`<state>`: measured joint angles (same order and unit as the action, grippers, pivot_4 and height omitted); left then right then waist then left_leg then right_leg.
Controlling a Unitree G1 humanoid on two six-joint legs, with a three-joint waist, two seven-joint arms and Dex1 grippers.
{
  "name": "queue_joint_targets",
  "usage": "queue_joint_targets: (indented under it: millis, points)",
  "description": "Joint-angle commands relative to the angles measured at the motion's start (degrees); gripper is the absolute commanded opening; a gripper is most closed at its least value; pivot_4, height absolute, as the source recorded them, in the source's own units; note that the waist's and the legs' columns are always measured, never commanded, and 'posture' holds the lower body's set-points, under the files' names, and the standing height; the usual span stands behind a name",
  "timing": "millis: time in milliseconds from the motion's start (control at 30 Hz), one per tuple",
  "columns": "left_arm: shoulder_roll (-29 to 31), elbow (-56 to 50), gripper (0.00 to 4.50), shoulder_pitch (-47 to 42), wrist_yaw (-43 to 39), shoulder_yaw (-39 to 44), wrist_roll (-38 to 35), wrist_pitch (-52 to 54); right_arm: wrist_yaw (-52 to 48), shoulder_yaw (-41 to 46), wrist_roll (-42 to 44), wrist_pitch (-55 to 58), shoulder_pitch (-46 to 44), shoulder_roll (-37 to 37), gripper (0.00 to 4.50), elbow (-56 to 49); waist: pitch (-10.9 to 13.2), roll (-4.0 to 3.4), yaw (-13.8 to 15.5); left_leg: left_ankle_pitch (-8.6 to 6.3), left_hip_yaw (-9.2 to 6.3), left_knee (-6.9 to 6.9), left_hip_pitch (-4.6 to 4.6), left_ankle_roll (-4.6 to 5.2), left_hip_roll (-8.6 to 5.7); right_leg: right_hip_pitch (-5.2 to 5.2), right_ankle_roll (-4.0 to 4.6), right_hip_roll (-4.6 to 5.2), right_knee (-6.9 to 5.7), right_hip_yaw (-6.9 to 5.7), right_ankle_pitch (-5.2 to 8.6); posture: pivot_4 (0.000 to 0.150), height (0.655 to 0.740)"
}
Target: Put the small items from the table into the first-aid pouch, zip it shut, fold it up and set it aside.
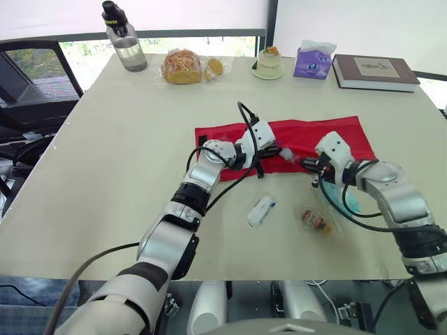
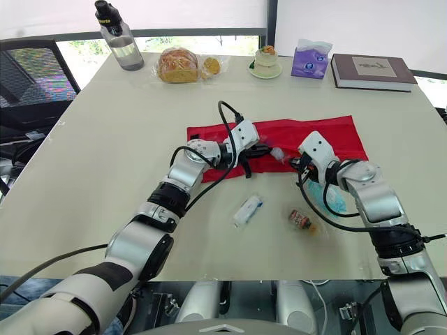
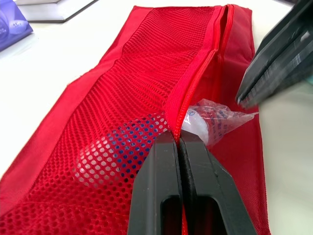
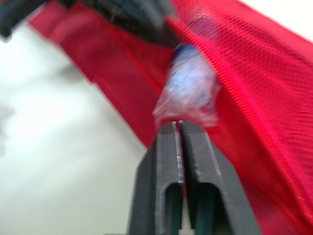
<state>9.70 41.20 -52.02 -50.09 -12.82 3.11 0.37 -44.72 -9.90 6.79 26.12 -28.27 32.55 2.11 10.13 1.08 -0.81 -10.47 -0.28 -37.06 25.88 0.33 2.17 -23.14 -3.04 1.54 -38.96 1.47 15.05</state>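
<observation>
The left hand (image 3: 178,142) pinches the flat red mesh pouch (image 3: 146,63) at its zip lip, the right hand (image 4: 178,125) is shut just short of the clear plastic packet (image 3: 215,117): lip sags, packet likely snags.

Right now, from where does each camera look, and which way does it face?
Left eye: on the head, looking down over the table; both arms show.
Right eye: beside it, same scene, same arms.
Left wrist: along the left gripper, shut on the pouch.
Right wrist: along the right gripper, shut just short of the packet.
Shared: both wrist views show packet and pouch.
</observation>
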Motion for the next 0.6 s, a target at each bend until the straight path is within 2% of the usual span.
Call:
queue_joint_targets:
  millis: [33,200,600]
  points:
    - [-0.15,-0.58,0.00,-1.61,-0.73,0.57,-0.94,-1.51,1.19,-0.13,-1.71,-3.99,-2.27,-1.32,0.06,1.50,0.00,0.00,-0.02,0.00,0.00,0.00,-0.01,0.00,0.00,0.00,0.00,0.00,-0.01,0.01,0.00,0.150,0.7400]
    - [-0.02,-0.89,0.00,-1.67,-1.89,-0.05,-0.57,-2.03,3.09,-3.79,-7.34,-9.22,-5.59,-3.19,0.06,6.84,0.00,0.00,0.00,0.00,-0.01,-0.01,-0.01,0.00,0.00,0.00,0.00,0.00,-0.03,0.00,0.00,0.150,0.7400]
    - [-0.01,-2.77,0.00,-0.03,-2.67,-0.36,-0.65,-1.59,4.46,-5.56,-10.33,-14.64,-12.02,-12.30,0.06,15.59,0.00,-0.01,-0.02,0.00,-0.01,0.00,-0.02,0.00,0.00,0.00,0.01,0.00,-0.03,-0.01,0.00,0.150,0.7400]
